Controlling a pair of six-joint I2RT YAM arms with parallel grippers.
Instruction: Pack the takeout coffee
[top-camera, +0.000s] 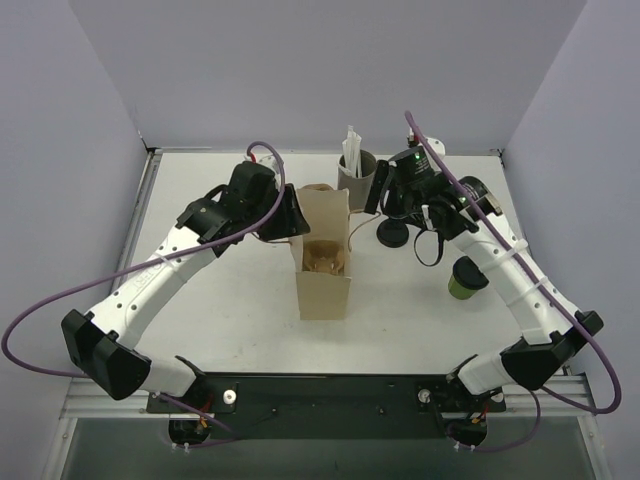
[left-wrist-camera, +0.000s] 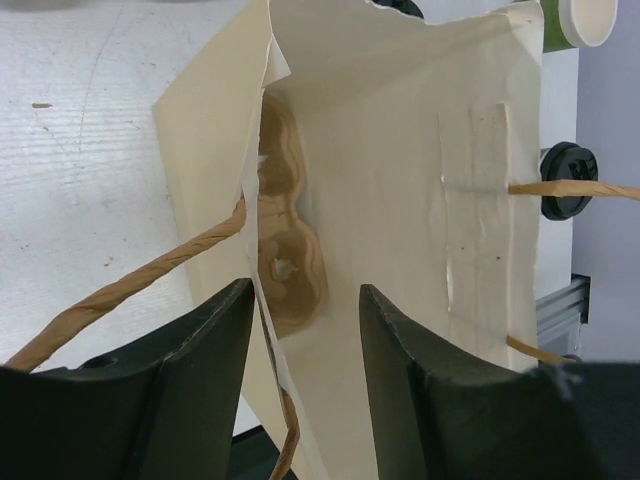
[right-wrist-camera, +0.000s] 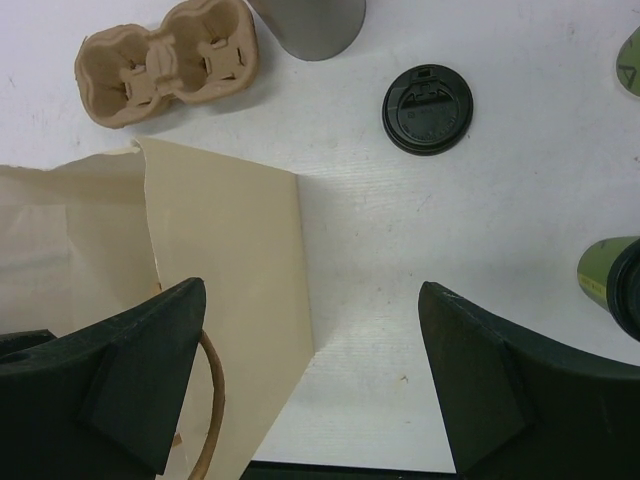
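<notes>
The green takeout cup (top-camera: 464, 280) is on the table right of the paper bag (top-camera: 325, 295), beside my right forearm; its black lid (left-wrist-camera: 585, 20) shows in the left wrist view. Another black lid (top-camera: 392, 235) lies apart from it on the table. My left gripper (left-wrist-camera: 305, 290) is open, its jaws astride the bag's left wall and twine handle without pinching them. A brown cup carrier (left-wrist-camera: 290, 250) sits inside the bag. My right gripper (right-wrist-camera: 312, 290) is open and empty above bare table, next to the bag's corner (right-wrist-camera: 230, 250). The lid (right-wrist-camera: 428, 108) lies ahead of it.
A grey cup with white straws (top-camera: 357, 175) stands behind the bag. A second brown cup carrier (right-wrist-camera: 165, 60) lies on the table beside the grey cup (right-wrist-camera: 310, 25). Green cup parts (right-wrist-camera: 605, 280) show at the right wrist view's right edge. Walls enclose the table.
</notes>
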